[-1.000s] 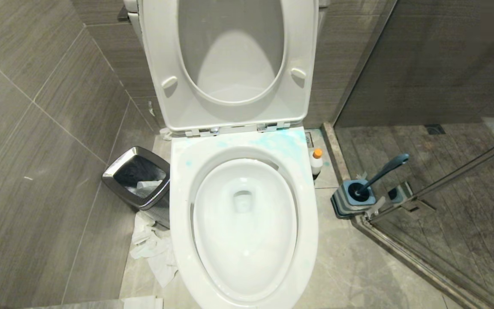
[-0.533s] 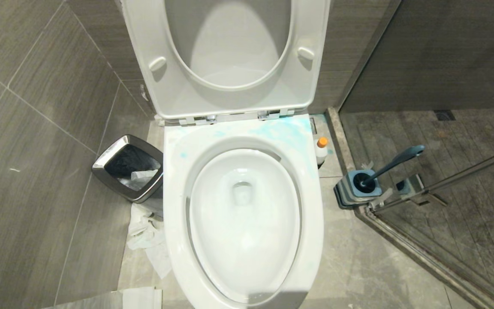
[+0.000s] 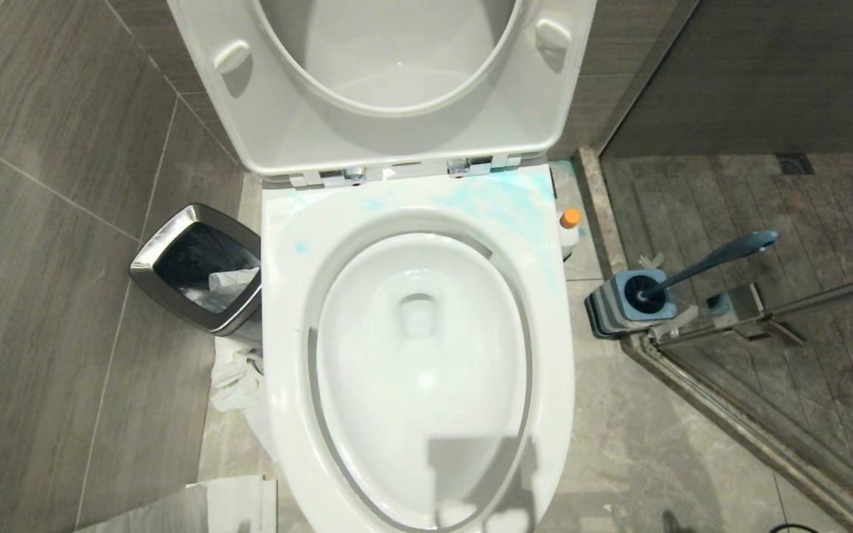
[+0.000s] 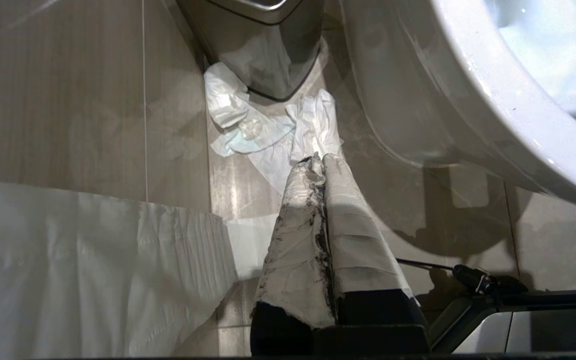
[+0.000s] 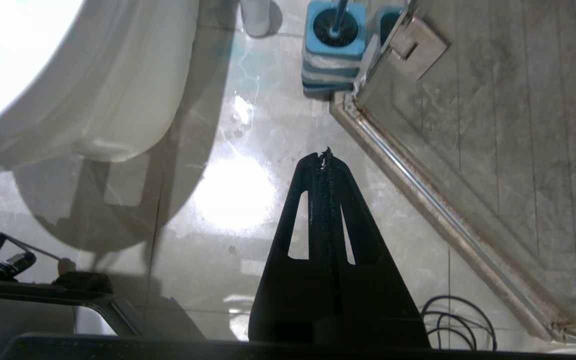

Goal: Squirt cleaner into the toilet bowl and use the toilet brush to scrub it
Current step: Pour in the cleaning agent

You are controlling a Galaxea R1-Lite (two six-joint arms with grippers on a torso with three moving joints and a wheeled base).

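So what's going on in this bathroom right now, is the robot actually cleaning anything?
Not at this moment. The toilet bowl stands open with seat and lid up, and turquoise smears show on its rim near the hinges. The cleaner sits on the floor beside the toilet, and the toilet brush is in its holder. Both arms hang low by the floor: the left end effector is shut and empty near crumpled tissue, the right end effector shut and empty over bare tile.
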